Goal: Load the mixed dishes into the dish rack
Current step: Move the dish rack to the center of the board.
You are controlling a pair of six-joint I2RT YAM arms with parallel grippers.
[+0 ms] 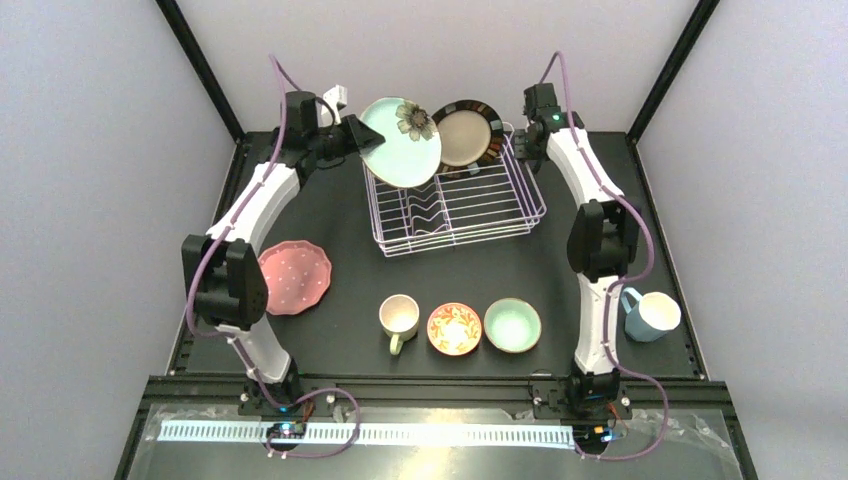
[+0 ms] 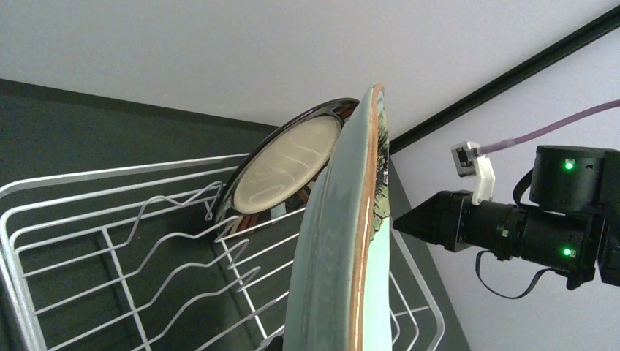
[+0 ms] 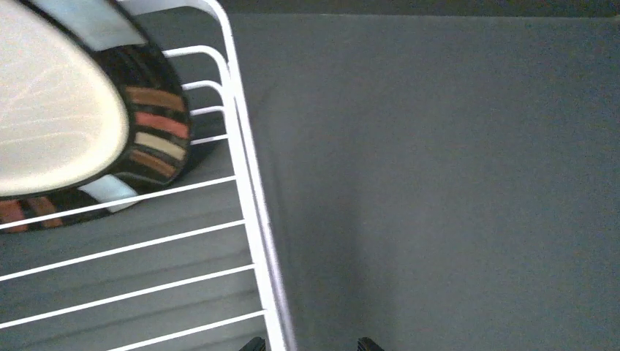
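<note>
Your left pincer (image 1: 352, 135) is clamped on the left rim of the teal flower plate (image 1: 400, 142). The plate is up on edge and tilted at the far left end of the dish rack (image 1: 466, 234). In the left wrist view it's edge-on, just in front of the cream plate with dark striped rim (image 2: 289, 164), which is standing in the rack's far right corner. Can't tell whether the teal one's bottom edge is touching the wires.

Your right pincer (image 3: 308, 344) sits just outside the rack's far right corner. Its fingertips are apart with nothing between them, just the rack's right side rail and bare counter (image 1: 350, 230) underneath.

Everything else is out on the counter:
- The pink dotted scalloped plate (image 1: 293, 276) is lying flat beside your left arm.
- The cream mug (image 1: 399, 318), red-orange bowl (image 1: 454, 328) and mint bowl (image 1: 512, 325) are in a row near the front, all upright.
- The blue mug (image 1: 650, 315) is off to the right of your right arm, well apart from the others.
</note>
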